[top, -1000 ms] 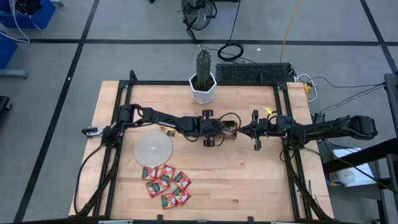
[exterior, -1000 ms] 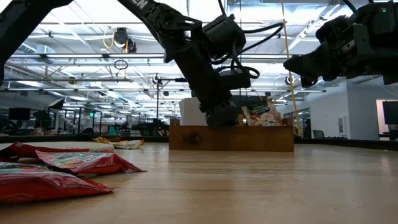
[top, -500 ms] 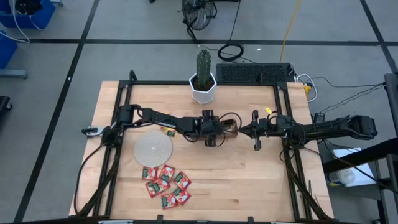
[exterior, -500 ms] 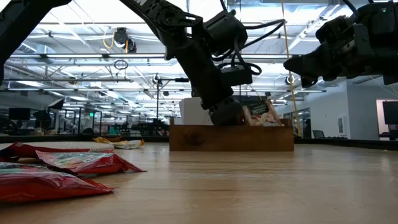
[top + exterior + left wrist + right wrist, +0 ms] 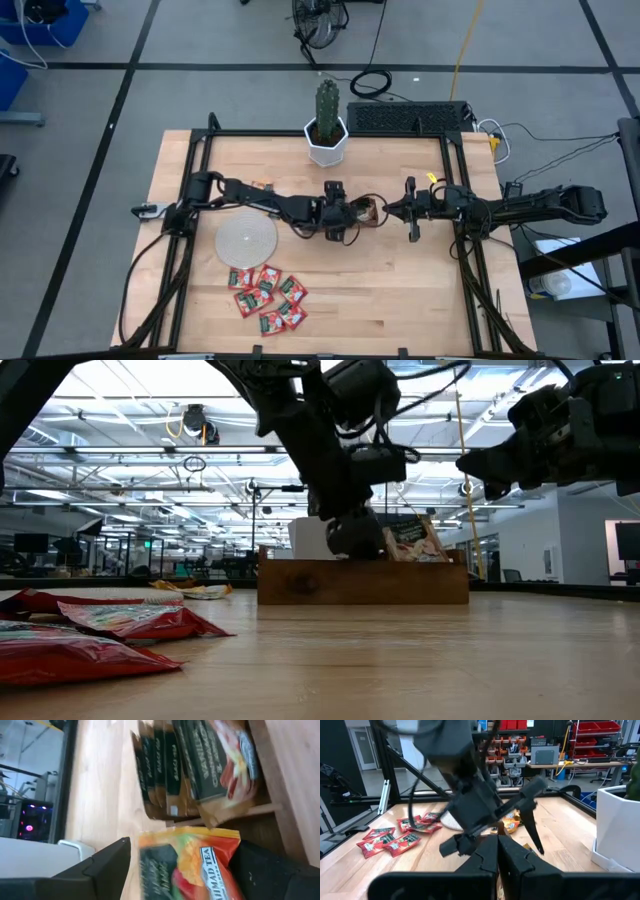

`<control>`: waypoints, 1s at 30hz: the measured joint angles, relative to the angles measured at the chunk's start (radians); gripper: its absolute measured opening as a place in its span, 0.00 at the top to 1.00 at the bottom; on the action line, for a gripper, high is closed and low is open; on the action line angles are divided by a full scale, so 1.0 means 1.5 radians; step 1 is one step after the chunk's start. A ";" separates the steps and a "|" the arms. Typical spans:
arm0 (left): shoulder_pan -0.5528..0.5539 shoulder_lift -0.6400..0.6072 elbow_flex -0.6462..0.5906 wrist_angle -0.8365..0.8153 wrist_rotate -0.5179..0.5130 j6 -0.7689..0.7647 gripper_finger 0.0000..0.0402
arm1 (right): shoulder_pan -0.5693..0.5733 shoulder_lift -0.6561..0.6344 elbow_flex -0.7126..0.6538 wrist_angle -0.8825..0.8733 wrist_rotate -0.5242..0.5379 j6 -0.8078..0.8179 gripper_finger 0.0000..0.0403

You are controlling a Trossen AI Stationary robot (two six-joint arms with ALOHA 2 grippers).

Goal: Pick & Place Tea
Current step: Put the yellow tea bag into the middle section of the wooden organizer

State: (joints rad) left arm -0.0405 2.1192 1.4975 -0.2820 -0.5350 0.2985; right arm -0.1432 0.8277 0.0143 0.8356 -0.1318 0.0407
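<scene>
My left gripper hangs open over the long brown tray, slanting down into it. An orange-yellow tea sachet lies in a tray compartment between the spread fingers, one finger on each side. Several dark sachets with whitish print stand on edge in the compartment beside it and stick up above the tray wall. Several red sachets lie flat near the table's near edge. My right gripper is shut and hovers level just right of the tray.
A round pale grey disc lies left of the tray, with orange-yellow sachets beside it. A potted cactus stands at the far edge. Black frame rails run along both table sides.
My left gripper has opened wide over the tray, letting go of the orange-yellow sachet, and has risen a little. The tray has shifted slightly on the table.
</scene>
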 joint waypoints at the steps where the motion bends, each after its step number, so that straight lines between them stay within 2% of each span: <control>1: -0.001 -0.002 0.000 0.003 -0.002 0.000 0.21 | 0.000 0.000 0.000 -0.001 0.000 0.000 1.00; 12: -0.019 -0.027 0.001 -0.011 -0.016 0.008 0.23 | 0.000 0.000 0.000 0.001 0.000 0.000 1.00; 18: -0.026 -0.037 0.000 -0.060 -0.088 0.022 0.23 | 0.000 0.001 0.000 -0.001 0.000 0.000 1.00; 20: -0.020 -0.053 0.000 -0.089 -0.077 0.020 0.24 | 0.000 0.001 0.000 -0.001 0.000 0.000 1.00; 23: 0.007 -0.086 0.001 -0.141 0.035 -0.009 0.26 | 0.000 0.000 0.000 -0.001 0.000 0.000 1.00; 28: 0.093 -0.115 0.001 -0.201 0.339 -0.083 0.33 | 0.000 0.001 0.000 -0.001 0.000 0.000 1.00; 30: 0.111 -0.113 0.001 -0.189 0.413 -0.118 0.37 | 0.000 0.001 0.000 0.000 0.000 0.000 1.00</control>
State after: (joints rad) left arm 0.1262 1.9494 1.4990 -0.5659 0.0843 0.1221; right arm -0.1432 0.8291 0.0143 0.8363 -0.1318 0.0406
